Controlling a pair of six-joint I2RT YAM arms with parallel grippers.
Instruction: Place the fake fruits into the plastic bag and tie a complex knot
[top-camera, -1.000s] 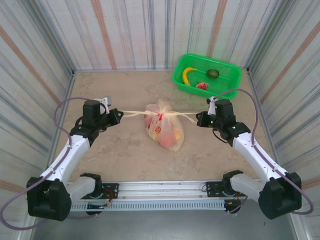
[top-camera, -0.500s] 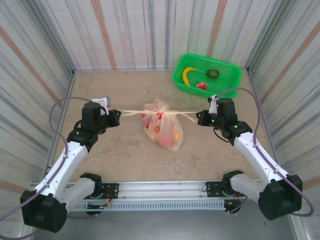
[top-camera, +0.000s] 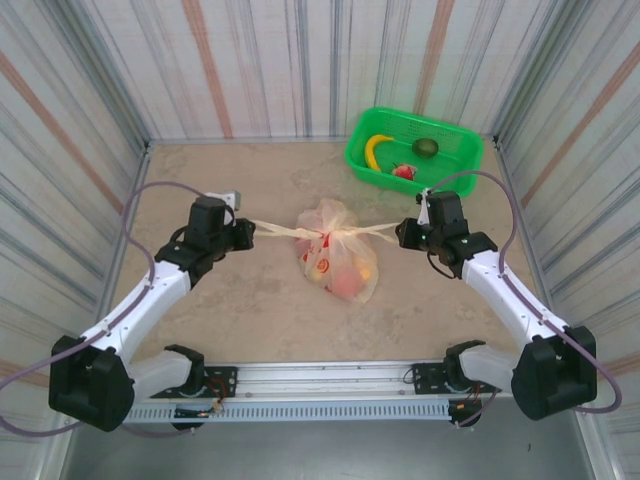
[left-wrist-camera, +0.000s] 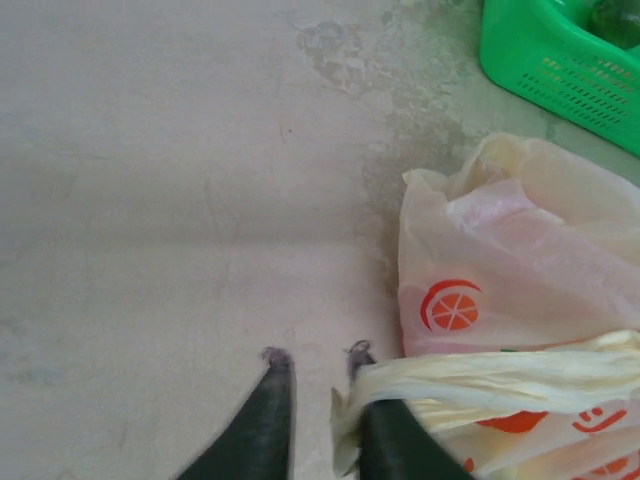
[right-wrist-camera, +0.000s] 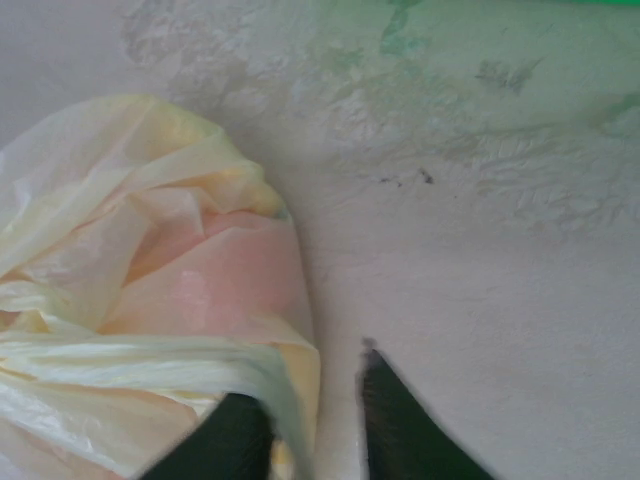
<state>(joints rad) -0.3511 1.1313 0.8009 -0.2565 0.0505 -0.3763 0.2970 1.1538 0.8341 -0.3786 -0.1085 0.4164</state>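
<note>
The plastic bag (top-camera: 338, 262) lies mid-table between the arms, with the knot (top-camera: 328, 235) at its top and its tails (top-camera: 275, 229) running left to right. The left gripper (top-camera: 244, 234) and the right gripper (top-camera: 403, 234) sit at opposite tail ends, about equally near. Both stand with jaws parted (a tail merely drapes over one finger (left-wrist-camera: 390, 440) of each) and clamp nothing.

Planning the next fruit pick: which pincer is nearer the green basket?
Right. The right pincer sits just in front of the green basket; the left pincer is beyond the plastic bag, far left.
</note>
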